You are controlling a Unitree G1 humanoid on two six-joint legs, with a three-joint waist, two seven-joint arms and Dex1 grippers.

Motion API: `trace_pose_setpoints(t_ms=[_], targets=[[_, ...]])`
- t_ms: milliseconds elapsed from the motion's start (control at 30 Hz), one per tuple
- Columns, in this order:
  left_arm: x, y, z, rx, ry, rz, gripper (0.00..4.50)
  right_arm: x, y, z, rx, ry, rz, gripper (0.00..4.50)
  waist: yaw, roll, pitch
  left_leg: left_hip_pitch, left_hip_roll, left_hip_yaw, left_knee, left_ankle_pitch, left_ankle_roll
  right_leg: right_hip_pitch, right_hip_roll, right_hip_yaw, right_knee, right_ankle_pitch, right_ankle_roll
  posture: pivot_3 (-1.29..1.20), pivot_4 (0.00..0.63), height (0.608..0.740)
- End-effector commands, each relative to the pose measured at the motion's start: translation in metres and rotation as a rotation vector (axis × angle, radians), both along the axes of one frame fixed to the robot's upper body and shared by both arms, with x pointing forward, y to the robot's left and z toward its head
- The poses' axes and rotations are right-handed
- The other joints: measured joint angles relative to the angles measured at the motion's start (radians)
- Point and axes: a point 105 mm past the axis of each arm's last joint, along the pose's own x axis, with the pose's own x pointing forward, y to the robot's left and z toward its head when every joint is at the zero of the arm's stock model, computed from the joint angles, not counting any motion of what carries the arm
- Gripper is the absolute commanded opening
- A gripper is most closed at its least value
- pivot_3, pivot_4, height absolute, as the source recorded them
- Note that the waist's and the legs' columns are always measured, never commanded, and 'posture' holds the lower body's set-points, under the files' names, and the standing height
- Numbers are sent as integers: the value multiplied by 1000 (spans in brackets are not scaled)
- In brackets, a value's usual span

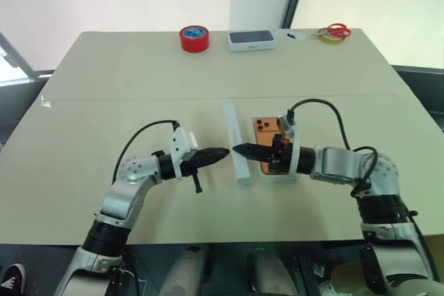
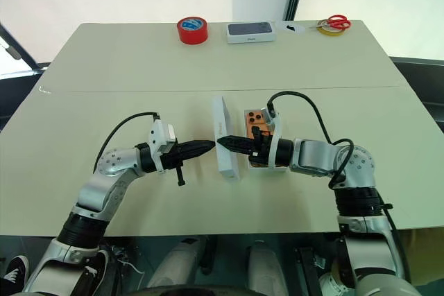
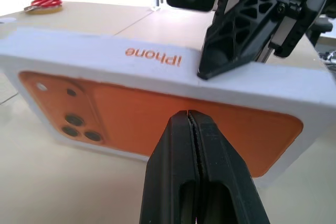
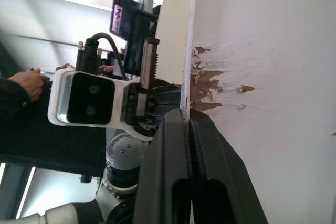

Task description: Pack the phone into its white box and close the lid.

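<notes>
Two black pincers meet near the middle of the beige desk [image 1: 104,102] in the left eye view: the left pincer [image 1: 220,152] and the right pincer [image 1: 239,149], both shut, the left empty and the right pinching the lid's upper side wall, point at each other from either side of the lid [image 1: 234,145], which stands on its long edge. Just beyond it, under the right wrist, the phone [image 1: 265,129] lies in the white box [image 1: 283,173] with its camera cluster showing. Along the far edge of the desk sit a red tape roll [image 1: 194,38], a white box with a dark phone picture [image 1: 252,40] and red-handled scissors [image 1: 338,30] on a yellow ring. From the right eye view the same layout holds, the lid upright between the two closed tips. Seen from the left wrist, that arm's fingers [image 3: 178,145] are pressed together right at the lid's printed orange face, while the other pincer's tip grips the lid's upper side beside the orange lettering. Seen from the right wrist, its shut fingers [image 4: 173,150] pinch the lid's white side wall, near brownish torn marks; a person's hand [image 4: 23,83] shows in the background.
</notes>
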Motion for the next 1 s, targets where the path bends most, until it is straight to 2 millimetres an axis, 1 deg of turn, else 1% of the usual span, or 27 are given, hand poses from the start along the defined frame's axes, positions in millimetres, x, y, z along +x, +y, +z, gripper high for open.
trace_pose_setpoints(t_ms=[33, 133, 200, 233, 300, 333, 367, 433, 567, 633, 767, 800, 900, 967, 1000], targets=[[3, -9, 2, -14, -26, -6, 29, 6, -4, -1, -23, -5, -27, 0, 0, 0, 0, 0, 0, 0, 0, 0, 0, 0, 0, 0, 0, 0, 0, 0, 150, 740], [5, -16, 0, -24, -23, -10, 29, 11, -5, 1, 3, 4, -46, 0, 0, 0, 0, 0, 0, 0, 0, 0, 0, 0, 0, 0, 0, 0, 0, 0, 150, 740], [7, -21, 0, -35, -17, -15, 0, 12, -6, 1, 24, 26, -46, 606, 0, 0, 0, 0, 0, 0, 0, 0, 0, 0, 0, 0, 0, 0, 0, 0, 150, 740], [8, -23, 0, -37, -16, -17, 0, 14, -7, 1, 24, 21, -55, 939, 1, 0, 0, 0, 0, 0, 0, 0, 0, 1, 0, 0, 0, 0, 0, 0, 150, 740], [9, -27, 1, -40, -19, -24, 0, 17, -9, 1, 26, 23, -71, 1966, 0, 0, 0, 0, 0, 0, 0, 0, 0, 0, 0, 0, 0, 0, 0, 0, 150, 740], [10, -31, 1, -47, -17, -31, 0, 17, -11, 3, 32, 19, -72, 2386, 0, 0, 0, 0, 0, 0, 0, 0, 0, 0, 0, 0, 0, 0, 0, 0, 150, 740], [10, -34, 2, -51, -15, -36, 0, 17, -13, 4, 28, 12, -74, 2998, -1, 0, 0, 0, 0, 0, 0, 0, 0, 0, 0, 0, 0, 0, 0, 0, 150, 740], [11, -40, 2, -56, -18, -47, 0, 18, -21, 4, -6, -8, -94, 3951, 1, 0, 0, 0, 0, 0, 0, 0, 0, 0, 0, 0, 0, 0, 1, 0, 150, 740], [11, -50, 2, -73, -12, -69, 0, 22, -54, 4, -122, -71, -175, 3951, 3, 0, 0, -1, -1, 0, 2, 0, 0, 1, 0, -1, 0, 0, 1, 0, 150, 740], [11, -56, 1, -78, -7, -81, 0, 21, -77, 11, -155, -103, -207, 3951, 3, 0, 0, -1, -1, 0, 2, 0, 1, 1, 0, -1, 0, 0, 1, 0, 150, 740], [13, -67, 0, -91, -6, -93, 0, 20, -112, 20, -261, -173, -259, 3951, 3, 0, 0, -1, -1, 0, 2, 0, 1, 2, 0, -1, -1, 0, 1, 0, 150, 740], [14, -69, 1, -96, -6, -92, 0, 22, -123, 23, -276, -184, -294, 3951, 3, 0, 0, -1, -1, 0, 2, 0, 1, 2, 0, -2, -1, 0, 1, 0, 150, 740], [14, -69, 0, -94, 0, -100, 0, 24, -137, 23, -405, -287, -331, 3951, 1, 0, 0, -1, 0, 0, 2, 0, 1, 6, -1, -2, -1, 0, 1, 0, 150, 740], [12, -63, -4, -71, 3, -109, 0, 30, -135, 27, -448, -374, -354, 3951, -4, 0, 0, -1, 0, 0, 2, 0, 1, 6, 0, -2, -1, 0, 1, 0, 150, 740], [9, -59, -7, -52, 9, -120, 0, 32, -133, 26, -499, -435, -354, 3951, -6, 0, 0, -1, 0, 0, 2, 0, 1, 6, 0, -2, -1, 0, 1, 0, 150, 740]])
